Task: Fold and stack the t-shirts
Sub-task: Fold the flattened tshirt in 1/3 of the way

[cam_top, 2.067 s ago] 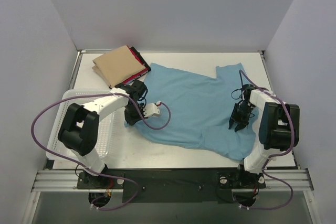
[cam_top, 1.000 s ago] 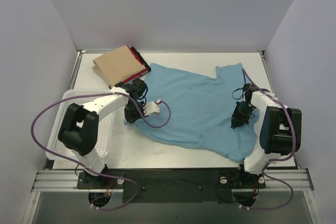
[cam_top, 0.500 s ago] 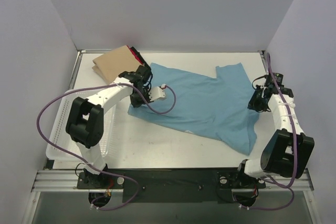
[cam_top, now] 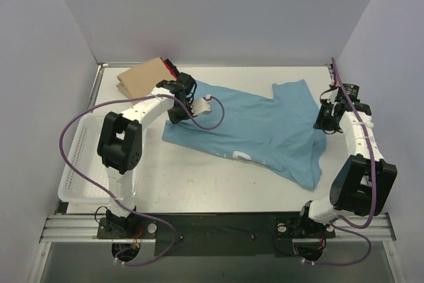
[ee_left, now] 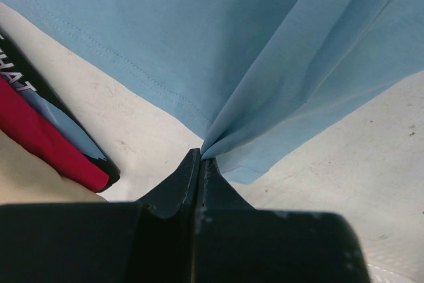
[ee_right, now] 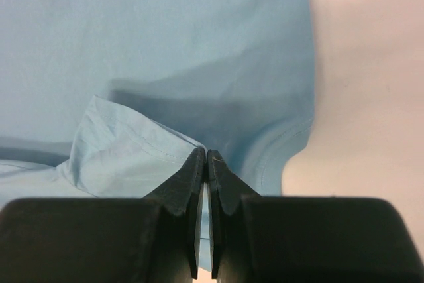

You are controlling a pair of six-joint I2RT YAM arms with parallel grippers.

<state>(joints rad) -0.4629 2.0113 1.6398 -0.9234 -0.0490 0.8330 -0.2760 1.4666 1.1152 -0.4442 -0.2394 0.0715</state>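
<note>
Now the light blue t-shirt (cam_top: pixel 258 130) stretches across the bench's middle; the left claw (ee_left: pixel 200 157) pinches its left edge; the right claw (ee_right: pixel 206 157) pinches its right edge; the tan t-shirt (cam_top: pixel 139 77) lies folded at the far left corner.

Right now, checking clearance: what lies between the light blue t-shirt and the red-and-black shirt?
Only a bare strip of white table, shown in the left wrist view; the light blue t-shirt and red-and-black shirt lie apart.

White desk (cam_top: pixel 218 187), surface lightly speckled. Plain pale lilac-grey walls enclose it: back wall (cam_top: pixel 218 11), left wall (cam_top: pixel 40 97), right wall (cam_top: pixel 391 64). Aluminium rail (cam_top: pixel 66 230) along the near edge. Even light, soft shadows. The grey strip (cam_top: pixel 218 264) below is possibly floor.
</note>
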